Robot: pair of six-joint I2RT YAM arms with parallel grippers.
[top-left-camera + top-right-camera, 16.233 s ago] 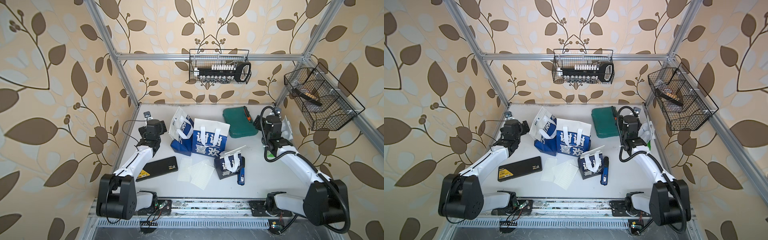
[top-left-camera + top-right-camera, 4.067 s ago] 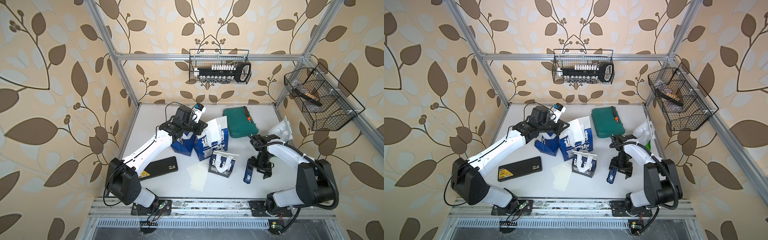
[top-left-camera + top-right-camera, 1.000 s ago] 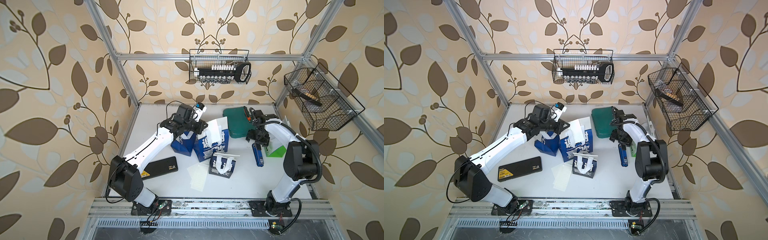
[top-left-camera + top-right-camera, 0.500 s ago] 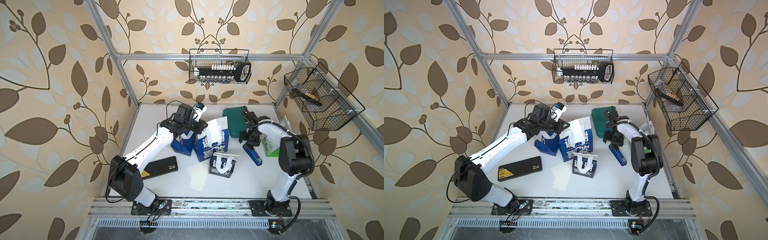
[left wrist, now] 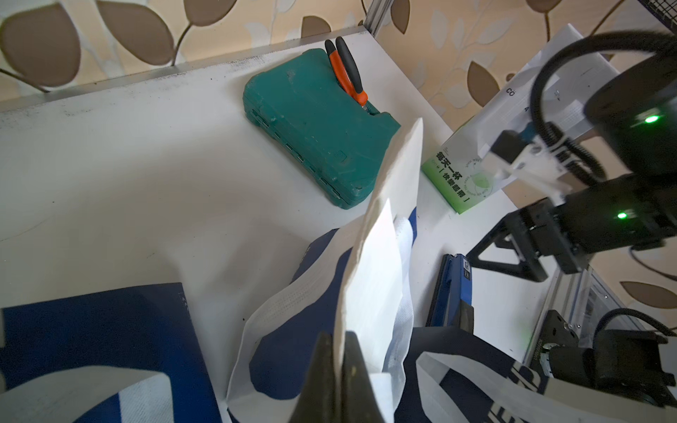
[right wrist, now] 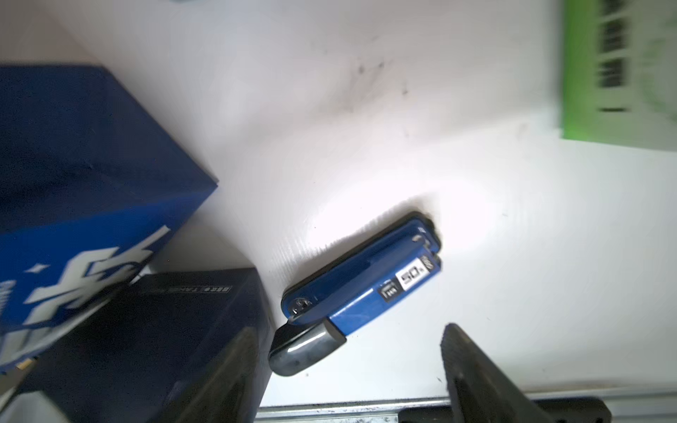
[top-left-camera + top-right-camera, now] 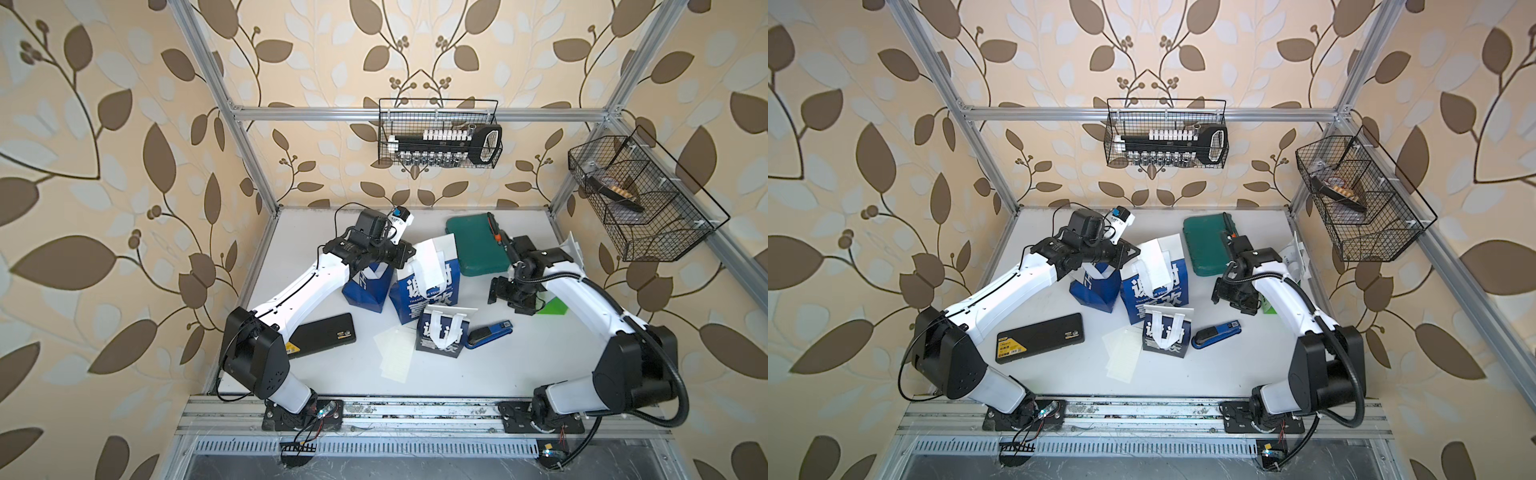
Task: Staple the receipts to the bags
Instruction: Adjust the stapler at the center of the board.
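Top views: leafy-walled table [image 7: 540, 361]; left end effector [image 7: 409, 254] pinches receipt [image 7: 428, 266], right end effector [image 7: 510, 301] spread.

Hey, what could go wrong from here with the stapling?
1. The stapler lies right beside the small navy bag, and the open right gripper is not holding it. Grabbing it could shove that bag.
2. The left gripper pinches only an edge of the receipt at the big bag. The receipt may slip or flop before stapling.

In both top views the left arm [image 7: 307, 286] is hiding the top of the far bag [image 7: 368, 289] — the right arm [image 7: 582, 291] is covering much of the green bag [image 7: 555, 308], which is blurring in the right wrist view.
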